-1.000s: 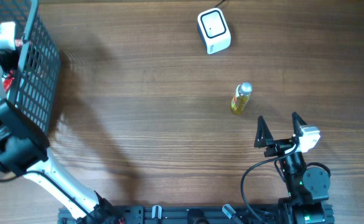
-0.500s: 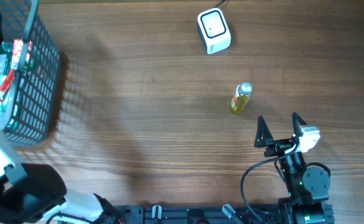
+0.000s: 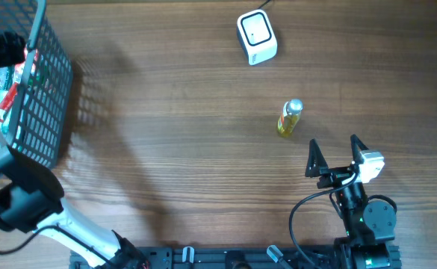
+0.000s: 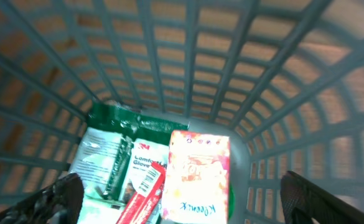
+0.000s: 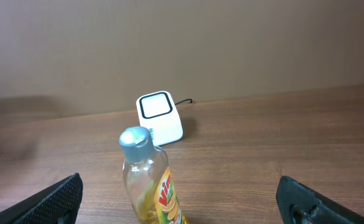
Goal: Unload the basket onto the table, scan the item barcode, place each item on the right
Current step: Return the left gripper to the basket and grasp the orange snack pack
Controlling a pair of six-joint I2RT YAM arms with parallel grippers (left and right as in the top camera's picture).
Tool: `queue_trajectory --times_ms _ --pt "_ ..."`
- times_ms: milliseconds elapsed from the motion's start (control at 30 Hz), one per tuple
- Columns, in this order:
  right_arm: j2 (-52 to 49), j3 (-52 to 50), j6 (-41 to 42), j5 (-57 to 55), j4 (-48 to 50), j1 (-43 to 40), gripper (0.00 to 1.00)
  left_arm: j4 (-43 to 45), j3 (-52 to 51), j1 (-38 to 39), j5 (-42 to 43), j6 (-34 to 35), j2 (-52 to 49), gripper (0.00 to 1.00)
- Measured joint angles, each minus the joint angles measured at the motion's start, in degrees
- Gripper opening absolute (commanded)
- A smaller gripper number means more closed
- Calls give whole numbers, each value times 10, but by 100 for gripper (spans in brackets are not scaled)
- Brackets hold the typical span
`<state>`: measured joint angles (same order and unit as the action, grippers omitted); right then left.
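Left tool (image 4: 182,196) back over basket (image 3: 50,90), now wide; bottle (image 3: 289,118) just ahead of wide right tool (image 3: 334,143), apart.

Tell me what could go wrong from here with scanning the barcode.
The bottle stands upright and narrow just ahead of the open right gripper; a slightly off approach could tip it and send it rolling. No barcode shows on the bottle in any view, so it may need turning before the scanner reads it. The left gripper hangs open inside the basket above overlapping packets; it could snag the mesh or pinch two at once.
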<state>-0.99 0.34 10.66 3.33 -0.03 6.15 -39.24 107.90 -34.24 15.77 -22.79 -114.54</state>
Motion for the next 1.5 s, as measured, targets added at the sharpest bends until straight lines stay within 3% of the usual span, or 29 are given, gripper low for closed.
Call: queue_trajectory --times_ms 500,633,967,1033,1100,1233,1500 --pt "0 0 0 0 0 0 100 11 0 0 46 7 -95 100" --pt "0 0 0 0 0 0 100 9 0 0 47 8 -116 91" --pt "0 0 0 0 0 0 100 0 0 0 43 9 -142 86" --pt "0 0 0 0 0 0 100 -2 0 0 42 9 -150 79" --pt "0 0 0 0 0 0 100 0 0 0 42 9 -151 62" --pt "0 0 0 0 0 0 100 4 0 0 43 9 -151 52" --pt "0 0 0 0 0 0 100 7 0 0 42 9 -148 51"
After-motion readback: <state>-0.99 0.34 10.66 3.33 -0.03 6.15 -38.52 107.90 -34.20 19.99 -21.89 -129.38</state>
